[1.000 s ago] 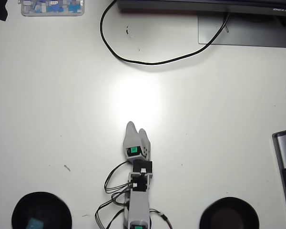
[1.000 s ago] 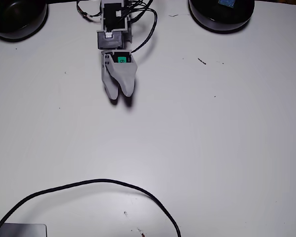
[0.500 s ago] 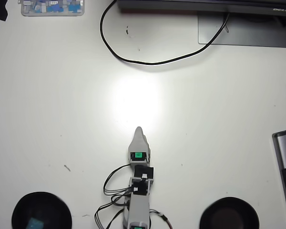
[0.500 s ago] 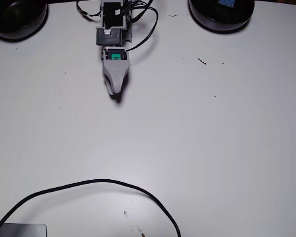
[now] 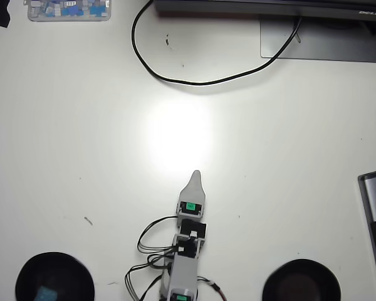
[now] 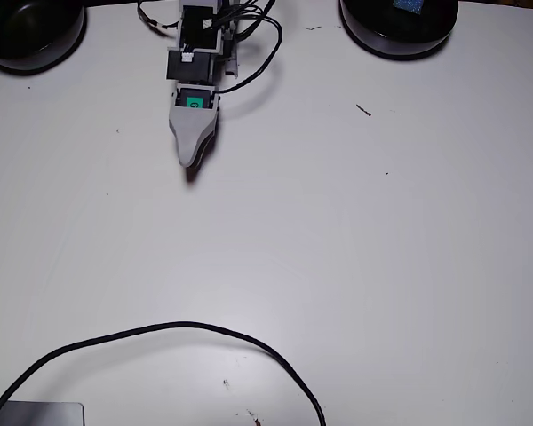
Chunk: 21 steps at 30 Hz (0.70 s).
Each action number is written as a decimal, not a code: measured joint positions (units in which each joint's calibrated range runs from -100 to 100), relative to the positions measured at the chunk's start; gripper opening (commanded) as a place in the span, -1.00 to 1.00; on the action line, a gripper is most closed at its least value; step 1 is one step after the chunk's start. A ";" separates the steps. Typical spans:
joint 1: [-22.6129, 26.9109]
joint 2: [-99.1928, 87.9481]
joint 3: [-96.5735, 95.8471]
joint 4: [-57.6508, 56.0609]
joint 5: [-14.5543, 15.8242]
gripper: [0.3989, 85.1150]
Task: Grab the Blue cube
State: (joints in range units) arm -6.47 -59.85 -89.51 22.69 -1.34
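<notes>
While the arm is lying low along the white table (image 5: 81, 157), its gripper (image 5: 196, 174) is pointing out over bare surface in the overhead view, and the same gripper (image 6: 188, 162) is showing as a single grey wedge in the fixed view. Only one tapered tip is presenting itself to either camera, the jaws lying one behind the other, so whether they are parted or closed cannot be told; nothing is showing between them.

Behind the gripper, thin black wires (image 5: 151, 248) are looping beside the arm's base.

Flanking the base, two black bowls are sitting well apart from the gripper. One black bowl (image 5: 31, 276), at lower left of the overhead view, is holding the Blue cube (image 5: 46, 293); in the fixed view that bowl (image 6: 373, 40) is appearing at upper right with the Blue cube (image 6: 409, 5) partly cut by the frame edge. A second black bowl (image 5: 282, 282) is sitting on the other side.

Farther out, a black cable (image 5: 194, 80) is curving across the table. At the far edge, a clear plastic tray (image 5: 69, 10) of small blue-and-white pieces is resting, and a dark monitor base (image 5: 319, 44) is standing there too.
</notes>
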 measured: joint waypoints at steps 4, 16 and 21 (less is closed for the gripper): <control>-0.54 4.89 0.28 -0.08 0.00 0.14; -1.37 15.42 2.95 -0.08 0.00 0.14; -1.42 18.02 3.31 0.00 0.00 0.14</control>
State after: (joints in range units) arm -7.89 -41.83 -86.19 22.69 -1.34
